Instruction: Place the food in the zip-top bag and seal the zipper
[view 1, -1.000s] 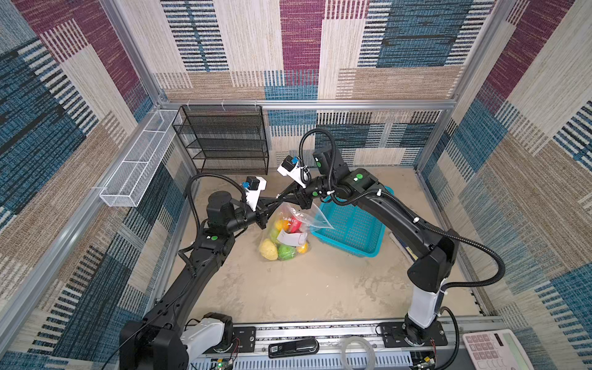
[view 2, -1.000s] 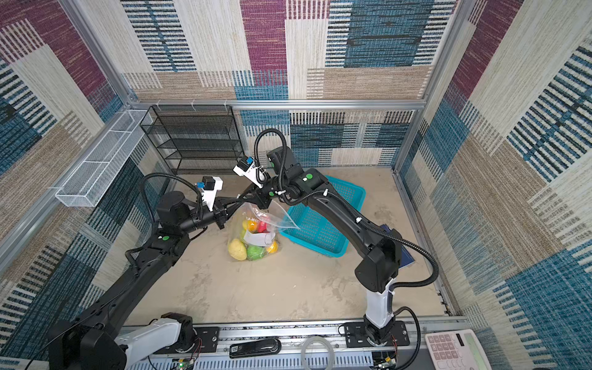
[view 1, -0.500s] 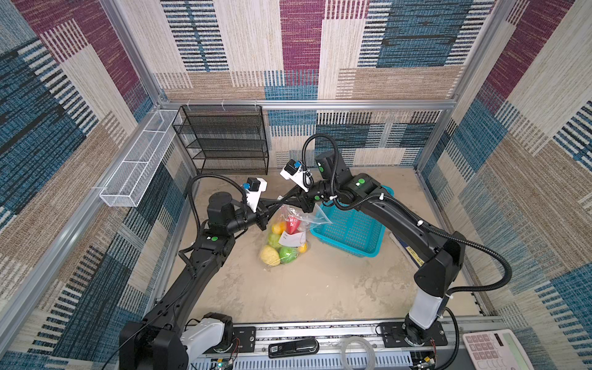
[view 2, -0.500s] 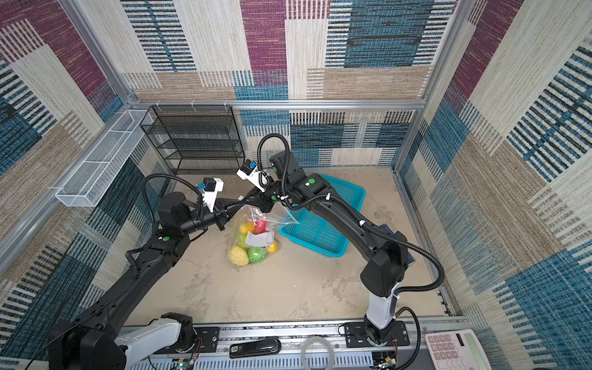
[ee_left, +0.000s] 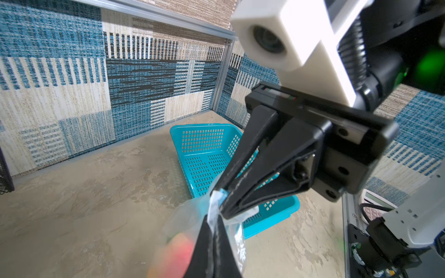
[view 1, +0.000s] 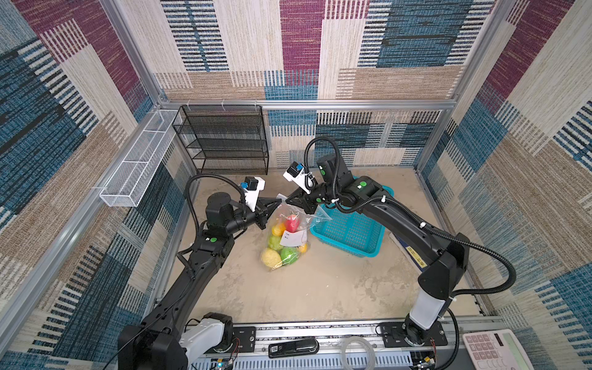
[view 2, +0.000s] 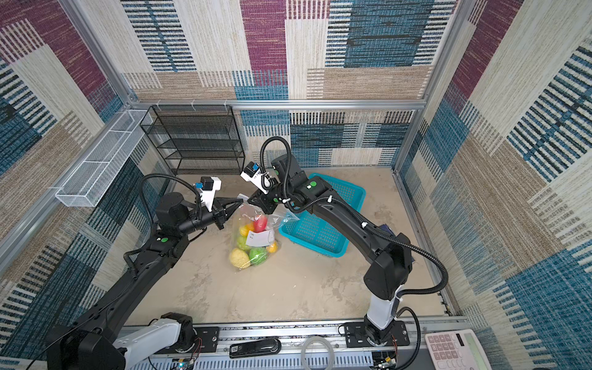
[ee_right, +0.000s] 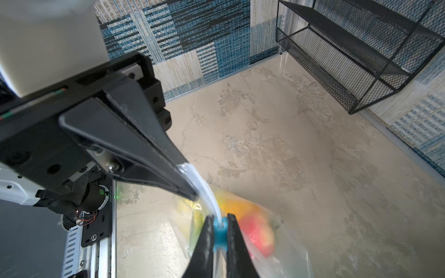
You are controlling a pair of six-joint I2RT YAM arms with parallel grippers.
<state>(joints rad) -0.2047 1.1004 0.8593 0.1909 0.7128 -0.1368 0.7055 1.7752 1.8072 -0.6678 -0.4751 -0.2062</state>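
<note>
Two end effectors meet almost tip to tip at the raised top of the zip-top bag point(view 1: 290, 235), which hangs below them with its lower end seeming to rest on the counter point(view 1: 320, 288). The left end effector point(view 1: 278, 201) is closed tight, and the right wrist view shows its tips point(ee_right: 190, 192) pinching the clear strip of the zipper point(ee_right: 204, 185) at one end of the bag's rim. The right end effector point(view 1: 289, 200) stands narrow, its two fingers clasping the light-blue slider point(ee_right: 220, 234) between them, just beside the left end effector's tips. A short curve of zipper runs from one grip to the other. The food point(view 1: 282, 248) sits inside the bag beneath both end effectors: red and orange pieces are nearest the grips, while green and yellow ones are lower down, farther from them. A white label patch point(view 1: 294, 238) shows on the bag's side below the right end effector. Both top views show the same arrangement, with the bag point(view 2: 253, 234) under the paired tips. The turquoise basket point(view 1: 350, 230) lies on the counter behind and below the right end effector, its near corner close to the bag. I cannot tell whether the two touch.
</note>
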